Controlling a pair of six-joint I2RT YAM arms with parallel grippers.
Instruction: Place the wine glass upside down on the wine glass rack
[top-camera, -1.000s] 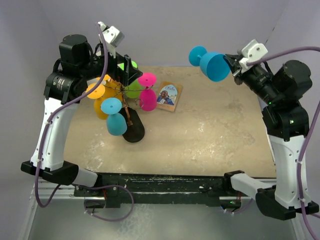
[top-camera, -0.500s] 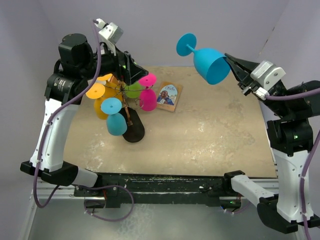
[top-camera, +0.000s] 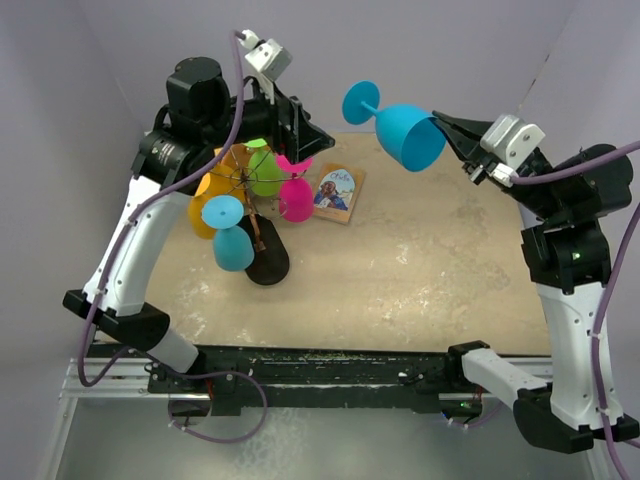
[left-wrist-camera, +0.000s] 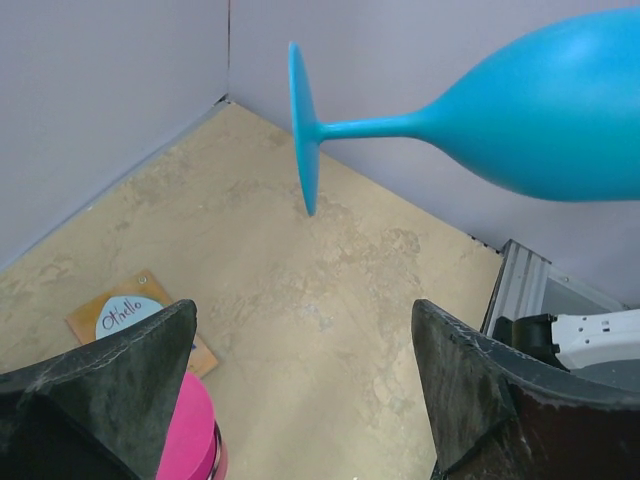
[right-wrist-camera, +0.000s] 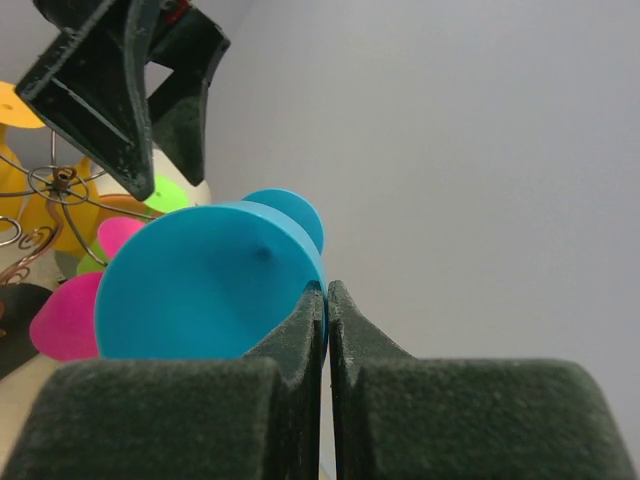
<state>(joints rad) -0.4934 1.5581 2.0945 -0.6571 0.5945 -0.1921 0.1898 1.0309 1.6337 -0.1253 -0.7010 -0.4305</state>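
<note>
Above the beige tabletop (top-camera: 420, 270), right gripper (top-camera: 445, 125) is pinching the wine glass (top-camera: 410, 135) by its rim (stem sideways); left gripper (left-wrist-camera: 303, 310) is gaping empty.

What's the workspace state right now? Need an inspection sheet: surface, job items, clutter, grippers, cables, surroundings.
Surface: beige tabletop, mottled with pale scuffs.
Job's things: blue wine glass in the air, on its side, foot toward the left arm. The wine glass rack stands at the left and already carries hanging glasses in blue, pink, green and orange.
Clutter: one small printed card lying flat beside the rack.
Grippers: left gripper open and empty, above the rack, facing the glass's foot. The right gripper is shut on the glass's rim.
Cables: purple cables run along both arms; no snag seen.
Surroundings: plain pale walls; a dark beam, metal rails and grey floor at the table's front.
</note>
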